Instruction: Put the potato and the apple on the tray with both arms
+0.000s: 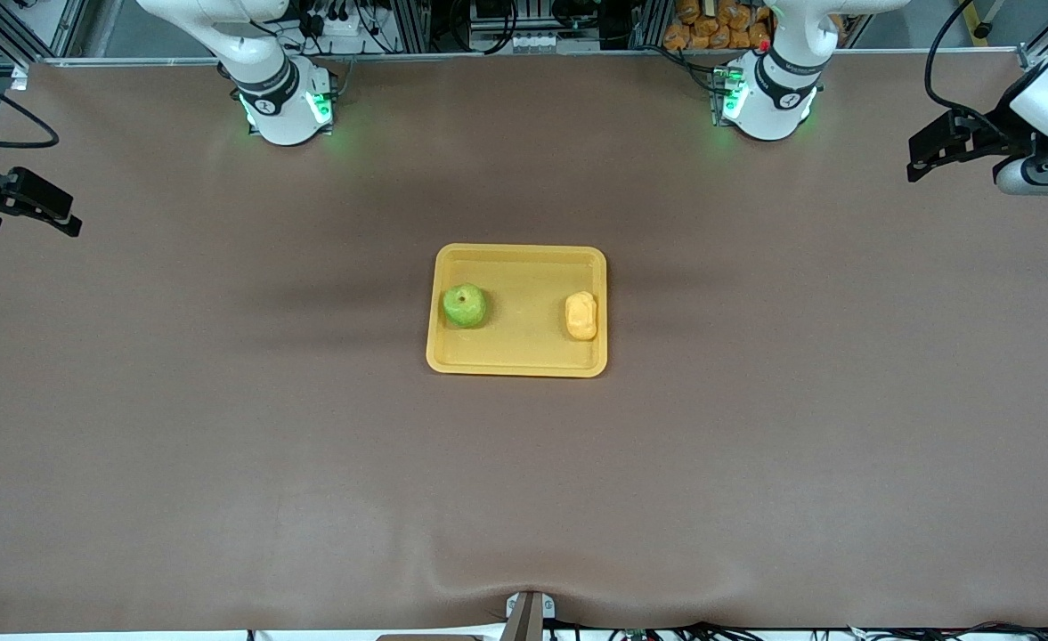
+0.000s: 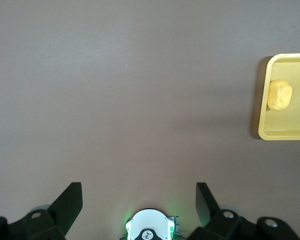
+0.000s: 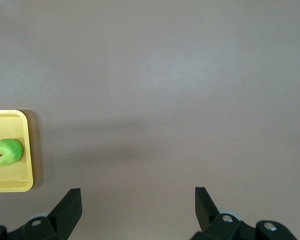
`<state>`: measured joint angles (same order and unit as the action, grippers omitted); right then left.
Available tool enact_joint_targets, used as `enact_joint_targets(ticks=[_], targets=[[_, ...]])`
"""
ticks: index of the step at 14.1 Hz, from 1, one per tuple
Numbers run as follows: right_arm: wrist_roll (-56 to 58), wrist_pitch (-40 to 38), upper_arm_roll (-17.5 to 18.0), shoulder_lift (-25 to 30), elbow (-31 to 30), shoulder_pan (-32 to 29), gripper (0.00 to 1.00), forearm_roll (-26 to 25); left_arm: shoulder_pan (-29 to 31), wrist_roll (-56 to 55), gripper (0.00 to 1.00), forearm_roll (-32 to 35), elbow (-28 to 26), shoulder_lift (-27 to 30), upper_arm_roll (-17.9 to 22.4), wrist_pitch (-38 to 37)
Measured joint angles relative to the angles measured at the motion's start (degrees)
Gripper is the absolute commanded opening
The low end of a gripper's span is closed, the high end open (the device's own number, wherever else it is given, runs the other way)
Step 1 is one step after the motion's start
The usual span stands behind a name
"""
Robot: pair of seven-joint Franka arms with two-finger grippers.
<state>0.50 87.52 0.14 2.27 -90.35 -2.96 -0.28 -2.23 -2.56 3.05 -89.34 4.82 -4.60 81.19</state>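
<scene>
Surface: a wide table covered in matte brown sheeting, with a slight pucker at the edge nearest the front camera, above a small metal bracket. Soft shadow bands cross the covering on either side of the tray.

Item 1: shallow rectangular yellow-orange plastic tray with rounded corners and a raised rim, lying flat at the middle of the table.

Item 2: small round bright green apple, stem dimple up, resting in the tray at the end toward the right arm, close to the rim.

Item 3: small oblong lumpy pale yellow potato, resting in the tray at the end toward the left arm, close to the rim and well apart from the apple.

Item 4: left gripper, black, two-fingered, on a white arm, held above bare table well away from the tray at the left arm's end; fingers spread wide, nothing between them. This arm waits.

Item 5: right gripper, black, two-fingered, held above bare table well away from the tray at the right arm's end; fingers spread wide, holding nothing. This arm waits as well.

Room: two white arm bases with green lights stand along the table edge farthest from the front camera; past them, aluminium framing, cables and a heap of orange-brown items.
</scene>
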Motion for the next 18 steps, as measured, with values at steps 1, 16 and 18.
enact_joint_targets(ticks=[1,16,18], targets=[[0.0,0.0,0.1,0.0,0.0,0.0,1.00,0.0,0.0,-0.1,1.00,0.0,0.0,0.0,0.0,0.0],[0.0,0.4,1.2,0.2,0.0,0.2,1.00,0.8,0.0,-1.6,1.00,0.0,0.0,0.0,0.0,-0.1],[0.0,0.4,1.2,0.2,0.0,0.2,1.00,0.8,-0.1,-1.8,1.00,0.0,0.0,0.0,0.0,-0.1]])
